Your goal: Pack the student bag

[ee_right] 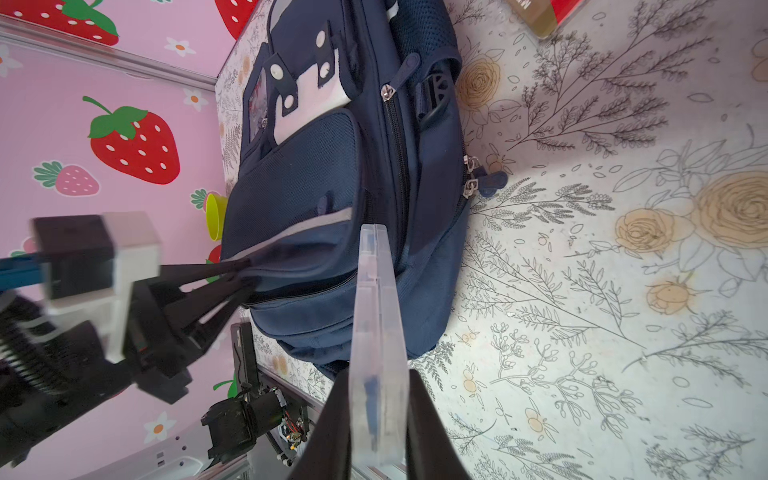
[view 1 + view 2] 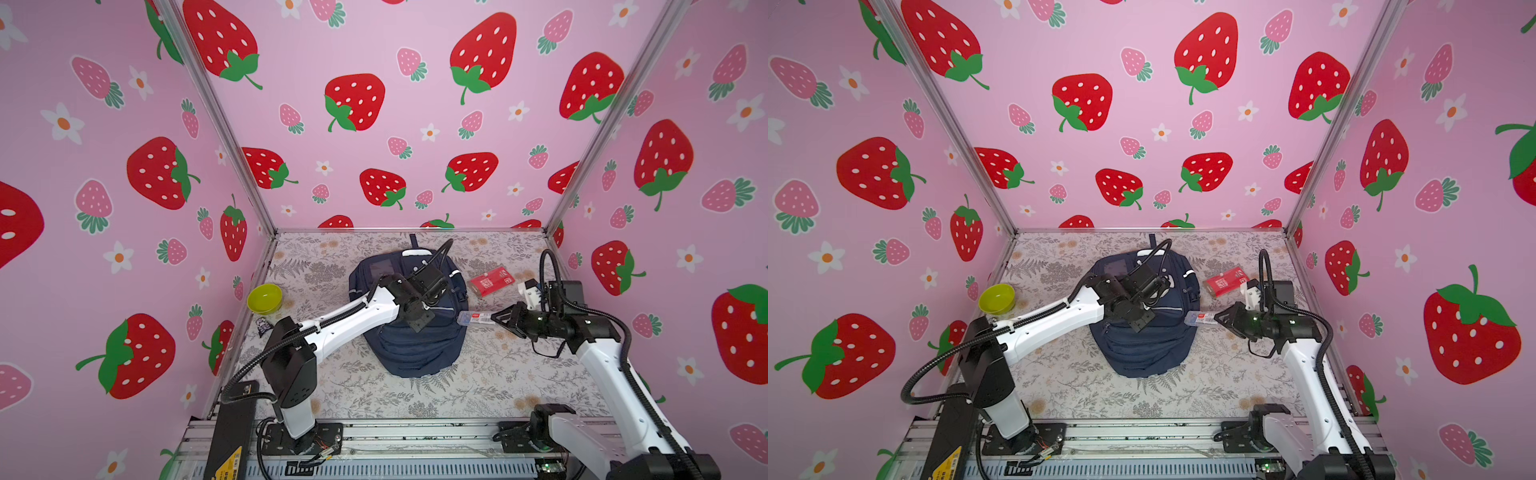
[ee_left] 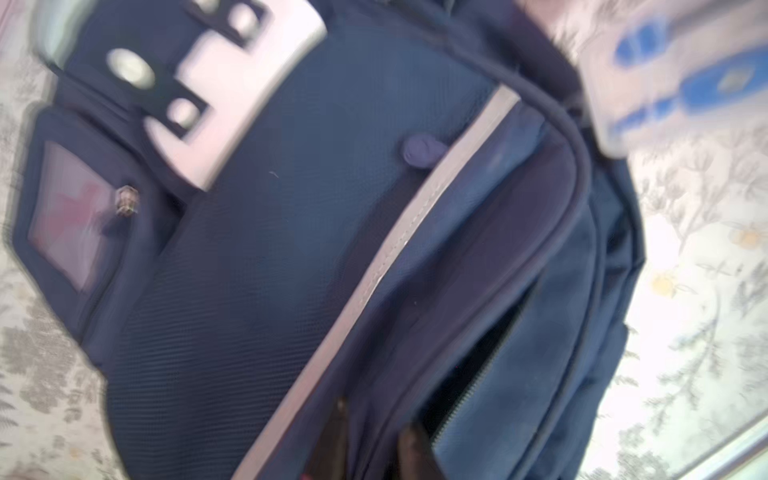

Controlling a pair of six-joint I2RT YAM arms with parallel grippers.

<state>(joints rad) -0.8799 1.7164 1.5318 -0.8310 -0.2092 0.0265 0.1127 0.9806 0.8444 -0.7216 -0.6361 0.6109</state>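
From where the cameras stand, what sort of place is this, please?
Probably a staged robot test booth, not a classroom: pink strawberry-print walls on metal frame posts, a floral-covered table, and two robot arms bolted to a rail near the student bag.

My left arm (image 2: 353, 316) covers the middle of the large navy-blue fabric backpack (image 2: 415, 353) in both top views; left wrist view motion-blurred.
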